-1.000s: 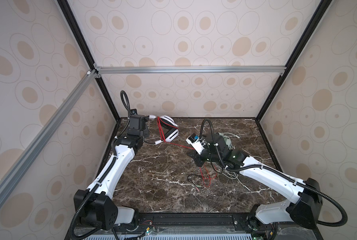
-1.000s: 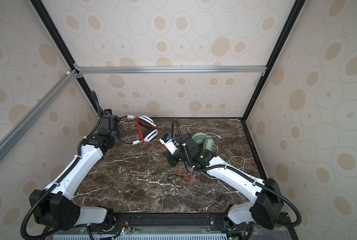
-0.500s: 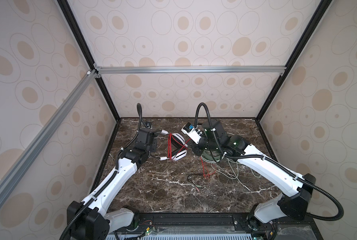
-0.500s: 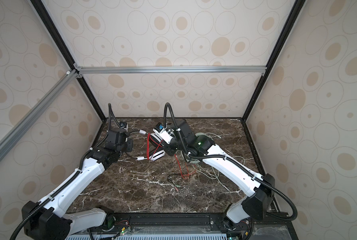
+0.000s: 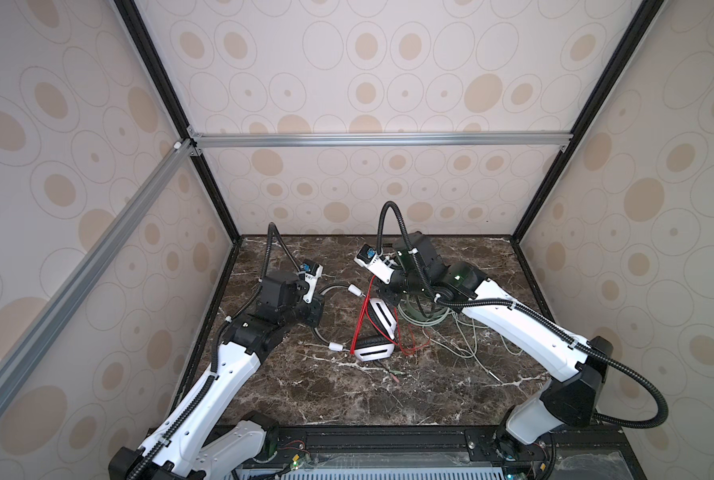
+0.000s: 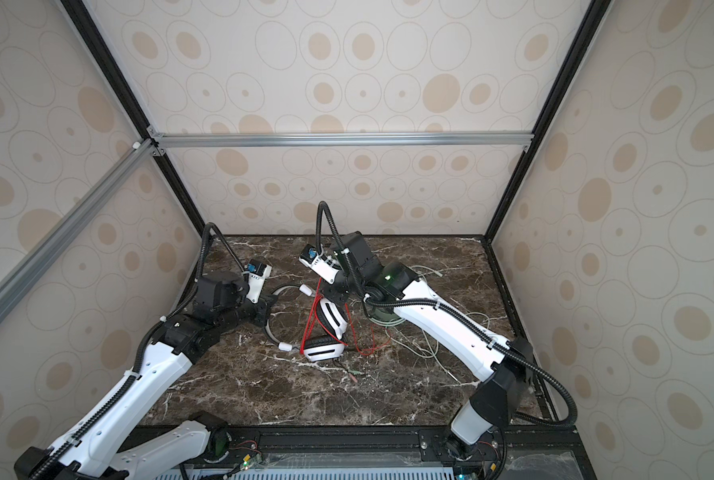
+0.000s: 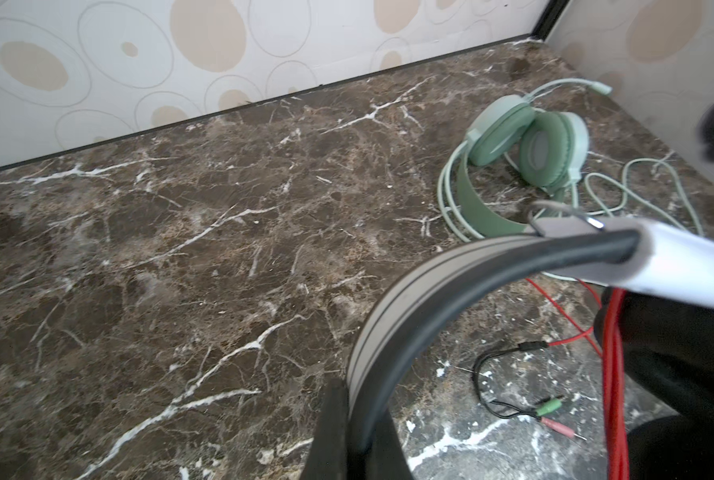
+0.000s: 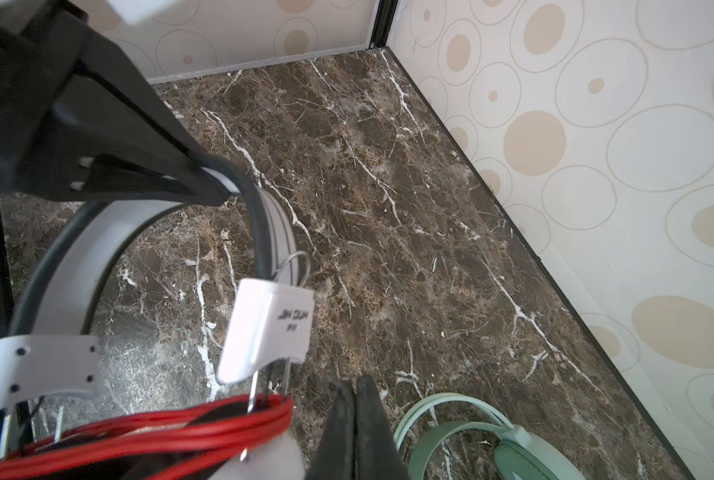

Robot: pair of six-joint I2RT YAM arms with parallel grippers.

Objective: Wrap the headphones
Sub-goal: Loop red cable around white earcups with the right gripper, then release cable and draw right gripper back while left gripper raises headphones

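**Cable winding on the white headset, both arms drawn in to the middle of the table.** Over the last second the left gripper [image 5: 318, 309], clamped on the grey-and-black headband [image 7: 388, 316], has carried the white headset [image 5: 382, 318] away from the back wall and down. The headset's lower cup [image 5: 371, 353] now appears to rest on the marble-patterned table [image 5: 388, 407] in front of that gripper. The right gripper [image 8: 355, 428] has travelled in from the open table and now sits directly beside the upper cup. Its jaws are pressed together, and no strand shows between them, so whether it pinches the red cable [image 5: 361, 320] cannot be told. Several red turns [image 8: 139, 428] run stretched from cup to cup, which suggests the winding is well advanced. A slack red remainder [image 5: 413, 345] and the plugs [image 7: 550, 405] lie loose below the right gripper and are not yet wound in. The mint-green headset [image 7: 525, 145] lies untouched just behind the right gripper, under that arm, with its pale green cable [image 5: 423, 323] sprawled around it. The enclosure has an aluminium frame [image 5: 380, 139] and walls [image 5: 367, 83] papered with beige ovals.
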